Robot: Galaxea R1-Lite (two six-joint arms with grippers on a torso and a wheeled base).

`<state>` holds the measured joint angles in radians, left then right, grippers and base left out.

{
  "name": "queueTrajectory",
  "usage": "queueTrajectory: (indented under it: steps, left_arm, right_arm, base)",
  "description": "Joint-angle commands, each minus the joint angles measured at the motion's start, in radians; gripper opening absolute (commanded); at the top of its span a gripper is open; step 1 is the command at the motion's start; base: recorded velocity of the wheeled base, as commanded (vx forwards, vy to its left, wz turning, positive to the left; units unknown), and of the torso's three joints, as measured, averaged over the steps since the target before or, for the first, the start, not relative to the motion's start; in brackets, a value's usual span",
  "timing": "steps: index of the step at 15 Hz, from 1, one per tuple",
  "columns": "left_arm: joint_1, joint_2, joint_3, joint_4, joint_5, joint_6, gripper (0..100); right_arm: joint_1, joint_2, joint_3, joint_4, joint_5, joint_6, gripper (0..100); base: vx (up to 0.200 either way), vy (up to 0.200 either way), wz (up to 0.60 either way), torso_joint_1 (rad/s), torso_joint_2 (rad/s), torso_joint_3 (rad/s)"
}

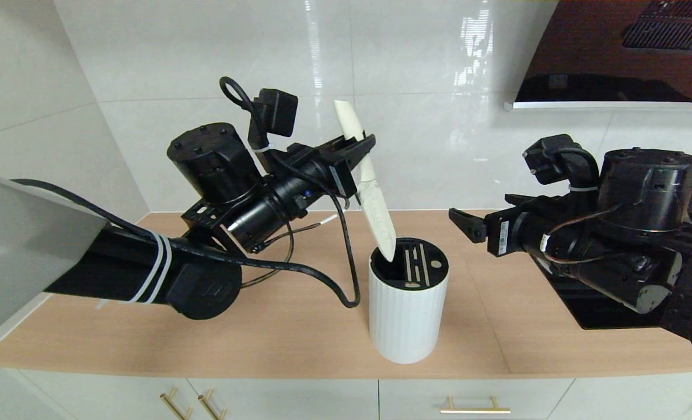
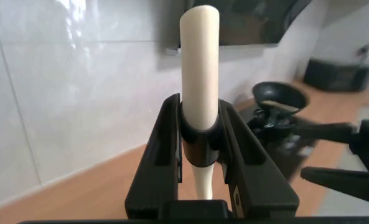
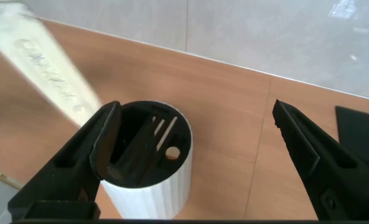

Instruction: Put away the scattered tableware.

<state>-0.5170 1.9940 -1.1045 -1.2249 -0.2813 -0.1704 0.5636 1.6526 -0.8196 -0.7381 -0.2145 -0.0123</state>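
The left claw (image 1: 362,153) is clamped on the handle of a white knife (image 1: 376,207). The knife tilts tip-down, its point in a slot of the white holder (image 1: 407,318) on the wooden desk (image 1: 264,338). The right claw (image 1: 478,205) hangs open just beside the holder.

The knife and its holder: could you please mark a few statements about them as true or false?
1. The left end effector is shut on the knife. True.
2. The knife's tip is at the top opening of the holder. True.
3. The right end effector holds a spoon. False: it is open and empty, beside the holder.
4. The holder lies on its side. False: it stands upright on the counter.
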Motion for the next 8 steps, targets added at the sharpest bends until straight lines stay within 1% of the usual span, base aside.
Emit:
queueTrajectory:
  steps: [1,3,4,5,6,8]
  left_arm:
    - [-0.028,0.034,-0.003,-0.021,0.005,0.009,0]
    - [-0.04,0.04,0.017,-0.024,0.007,0.054,0]
    - [-0.043,0.052,0.025,-0.027,0.022,0.095,0]
    - [-0.043,0.061,0.026,-0.033,0.033,0.12,0]
    - [-0.043,0.069,0.026,-0.039,0.037,0.131,0]
    - [-0.049,0.075,0.037,-0.056,0.039,0.137,0]
  right_arm:
    - [-0.001,0.007,0.0,-0.001,0.0,0.0,100]
    - [-0.001,0.009,0.002,-0.001,0.0,0.0,100]
    - [-0.001,0.009,0.002,-0.001,-0.002,0.0,100]
    - [-0.001,0.009,0.002,-0.001,0.0,-0.001,100]
    - [-0.001,0.009,0.002,-0.001,0.0,0.0,100]
    - [-0.001,0.007,0.002,-0.001,-0.002,0.0,100]
  base:
    - [0.0,0.0,0.0,0.0,0.0,0.0]
    - [0.0,0.0,0.0,0.0,0.0,0.0]
    - [0.0,0.0,0.0,0.0,0.0,0.0]
    - [0.0,0.0,0.0,0.0,0.0,0.0]
    - [0.0,0.0,0.0,0.0,0.0,0.0]
    - [0.0,0.0,0.0,0.0,0.0,0.0]
